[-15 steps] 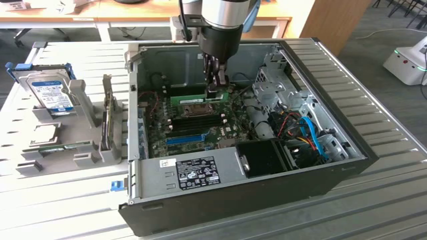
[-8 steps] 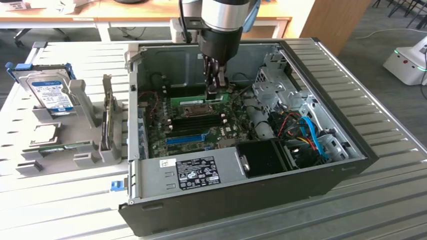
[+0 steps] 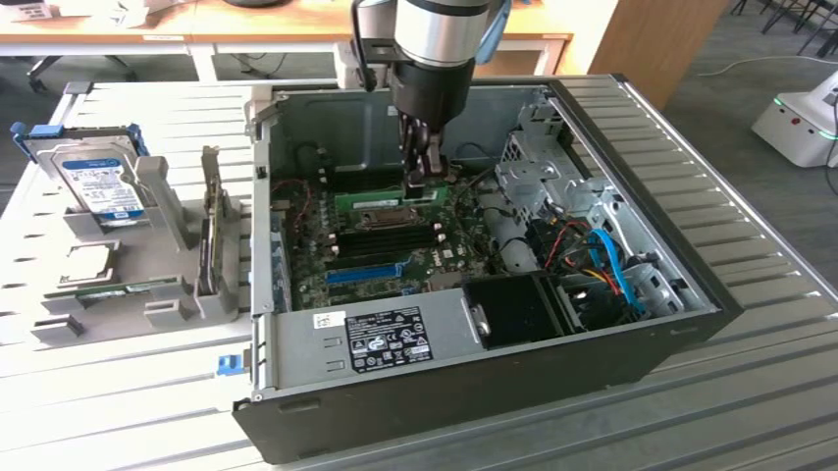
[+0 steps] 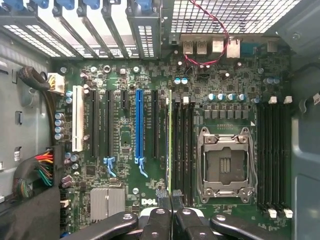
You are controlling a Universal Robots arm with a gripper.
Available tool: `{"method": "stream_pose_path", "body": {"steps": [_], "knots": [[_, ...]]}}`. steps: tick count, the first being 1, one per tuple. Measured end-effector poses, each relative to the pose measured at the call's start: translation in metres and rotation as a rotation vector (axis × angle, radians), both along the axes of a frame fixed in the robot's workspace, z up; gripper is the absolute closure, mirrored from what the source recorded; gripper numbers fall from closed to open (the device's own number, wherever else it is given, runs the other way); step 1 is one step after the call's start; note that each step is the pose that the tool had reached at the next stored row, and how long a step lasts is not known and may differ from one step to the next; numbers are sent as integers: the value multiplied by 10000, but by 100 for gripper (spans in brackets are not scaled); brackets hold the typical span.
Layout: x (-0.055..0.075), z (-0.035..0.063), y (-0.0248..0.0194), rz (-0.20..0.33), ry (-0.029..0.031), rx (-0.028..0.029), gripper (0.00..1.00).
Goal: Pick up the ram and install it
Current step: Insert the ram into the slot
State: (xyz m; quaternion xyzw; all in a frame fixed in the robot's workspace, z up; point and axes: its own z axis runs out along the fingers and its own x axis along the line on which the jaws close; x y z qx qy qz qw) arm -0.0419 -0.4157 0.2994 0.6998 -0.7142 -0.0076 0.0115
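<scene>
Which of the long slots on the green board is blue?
The long blue slot, standing between black slots; the others are black, except one white slot.

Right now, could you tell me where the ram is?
In the wrist view, the ram sits edge-on in the shut jaws, over the motherboard between the long blue slot and the processor socket.

The ram (image 3: 380, 194) was a long, thin green circuit-board stick, level and standing on its long edge in the upper middle of the exterior view. Seen edge-on from the wrist, it ran as a narrow green line along the black memory slots (image 4: 182, 150), its near end pinched by the end effector (image 4: 169, 200).
</scene>
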Motion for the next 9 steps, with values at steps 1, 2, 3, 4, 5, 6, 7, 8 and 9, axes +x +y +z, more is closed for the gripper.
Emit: {"method": "stream_pose_path", "body": {"steps": [1,2,3,4,5,6,7,8,9], "knots": [[0,-8,0,0,-1,0,88],[0,-16,0,0,0,0,88],[0,-24,0,0,0,0,88],[0,-32,0,0,0,0,88],[0,-41,0,0,0,1,88],[0,-48,0,0,0,0,88],[0,-56,0,-1,0,0,88],[0,-64,0,0,0,0,88],[0,-71,0,0,0,0,88]]}}
